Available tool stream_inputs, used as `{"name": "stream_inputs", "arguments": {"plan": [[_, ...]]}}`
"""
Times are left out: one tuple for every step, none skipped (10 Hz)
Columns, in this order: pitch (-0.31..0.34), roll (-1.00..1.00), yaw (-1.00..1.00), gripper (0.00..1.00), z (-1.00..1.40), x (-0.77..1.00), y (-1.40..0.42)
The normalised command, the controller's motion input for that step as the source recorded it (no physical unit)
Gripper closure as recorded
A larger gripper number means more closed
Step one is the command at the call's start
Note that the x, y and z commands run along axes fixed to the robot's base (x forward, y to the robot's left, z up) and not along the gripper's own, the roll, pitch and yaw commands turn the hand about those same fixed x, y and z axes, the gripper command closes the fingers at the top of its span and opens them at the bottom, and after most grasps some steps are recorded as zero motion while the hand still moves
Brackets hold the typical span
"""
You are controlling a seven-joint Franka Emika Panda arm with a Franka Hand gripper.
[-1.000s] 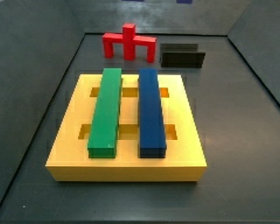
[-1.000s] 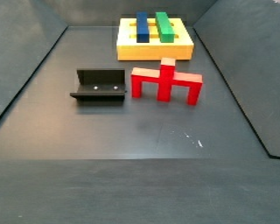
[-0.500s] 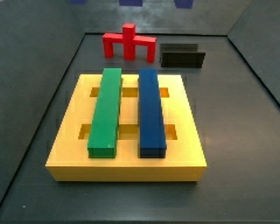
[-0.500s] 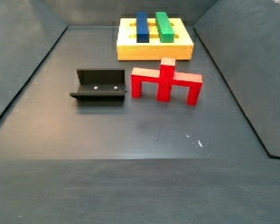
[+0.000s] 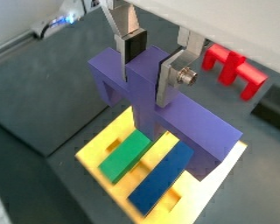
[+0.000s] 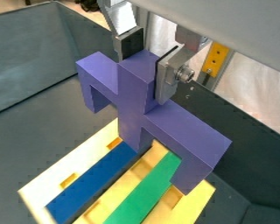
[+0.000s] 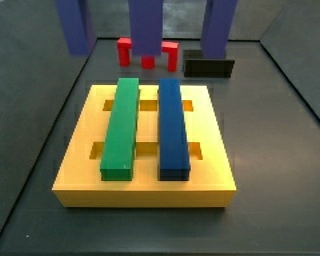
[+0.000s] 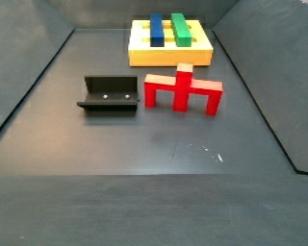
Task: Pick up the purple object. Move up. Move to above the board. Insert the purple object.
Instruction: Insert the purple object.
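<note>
- A yellow board (image 8: 171, 51) is seen at the far edge of the dark floor (image 8: 143, 144), near its middle.
- A blue bar (image 8: 158, 29) and a green bar (image 8: 183, 28) are laid side by side in the board's slots (blue on the left, green on the right).
- A red piece (image 8: 184, 91) is stood upright near the floor's centre, well apart from the board.
- The fixture (image 8: 111, 95) is set just beside the red piece, toward the left edge.
- The gripper is not caught in this side view.
</note>
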Motion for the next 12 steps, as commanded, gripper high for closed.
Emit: {"name": "stream_inputs", "arguments": {"plan": [[-0.146,0.08,0.06,1.0,-0.74,0.0,-0.43],[-0.057,0.18,0.11,1.0,-0.84,0.28,-0.25],[-0.02,0.18,0.18,1.0,-0.85,0.39,-0.09],[-0.006,0.21,0.24,1.0,-0.79,0.36,0.0],[-0.017,0.24,0.27,1.0,-0.61,0.08,0.0],[-0.001,0.3,0.26,1.0,-0.39,-0.04,0.0],[0.0,0.3,0.21,1.0,-0.38,-0.05,0.0],[-0.041,0.22,0.04,1.0,-0.35,-0.38,0.0],[-0.027,0.06,0.1,1.0,-0.23,-0.07,-0.01],[-0.006,0.02,0.08,1.0,-0.21,0.0,-0.07],[-0.001,0.0,0.04,1.0,-0.21,0.0,-0.11],[-0.021,0.0,0.06,1.0,-0.24,0.0,-0.15]]}}
